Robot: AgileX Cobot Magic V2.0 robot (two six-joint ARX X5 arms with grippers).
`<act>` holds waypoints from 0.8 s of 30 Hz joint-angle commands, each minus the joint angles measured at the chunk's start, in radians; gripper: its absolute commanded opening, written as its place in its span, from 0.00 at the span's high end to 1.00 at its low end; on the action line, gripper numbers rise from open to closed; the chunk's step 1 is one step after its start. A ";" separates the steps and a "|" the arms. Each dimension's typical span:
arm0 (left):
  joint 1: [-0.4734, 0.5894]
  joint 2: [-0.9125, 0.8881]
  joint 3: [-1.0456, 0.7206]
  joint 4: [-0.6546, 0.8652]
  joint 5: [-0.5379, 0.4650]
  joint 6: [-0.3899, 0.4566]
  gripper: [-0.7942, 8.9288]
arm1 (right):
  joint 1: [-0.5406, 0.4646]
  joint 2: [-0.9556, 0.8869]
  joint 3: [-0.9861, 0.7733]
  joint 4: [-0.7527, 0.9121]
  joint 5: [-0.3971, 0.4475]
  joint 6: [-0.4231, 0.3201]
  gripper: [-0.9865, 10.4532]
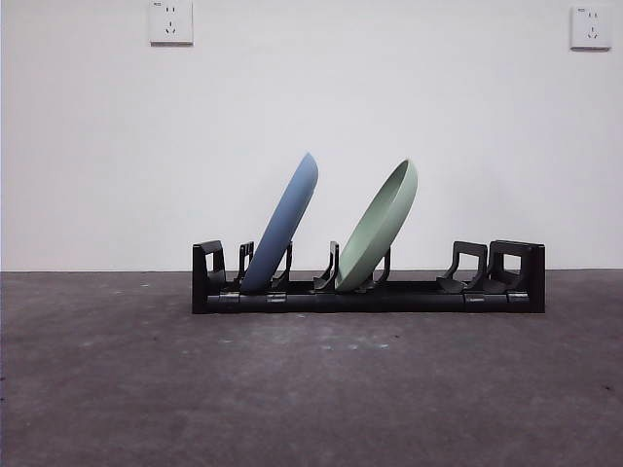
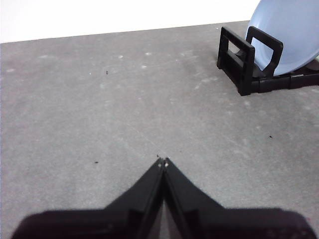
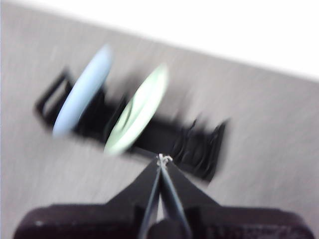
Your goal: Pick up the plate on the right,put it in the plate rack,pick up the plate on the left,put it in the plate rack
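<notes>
Both grippers' fingers are pressed together, holding nothing: the left gripper (image 2: 163,160) over bare desk (image 2: 99,99) near the rack's end, the right gripper (image 3: 163,158) above the rack in a blurred view. The front view shows the whole rack (image 1: 370,297), the blue plate (image 1: 284,226) and green plate (image 1: 382,226) both leaning in its slots, and two wall sockets (image 1: 170,21).

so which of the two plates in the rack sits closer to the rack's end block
The blue plate. It stands in the slot beside one blocky end of the plate rack, while the green plate leans near the middle with spare prongs beyond it.
</notes>
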 commanded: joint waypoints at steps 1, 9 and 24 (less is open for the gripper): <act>0.003 0.004 -0.010 0.007 0.001 -0.007 0.92 | -0.035 -0.091 -0.005 0.033 -0.022 -0.005 0.91; 0.003 0.019 -0.010 0.007 0.001 -0.007 0.92 | -0.294 -0.439 -0.199 0.155 -0.013 -0.019 0.91; 0.003 0.035 -0.010 0.007 0.001 -0.006 0.92 | -0.322 -0.916 -1.081 0.600 -0.036 -0.026 0.91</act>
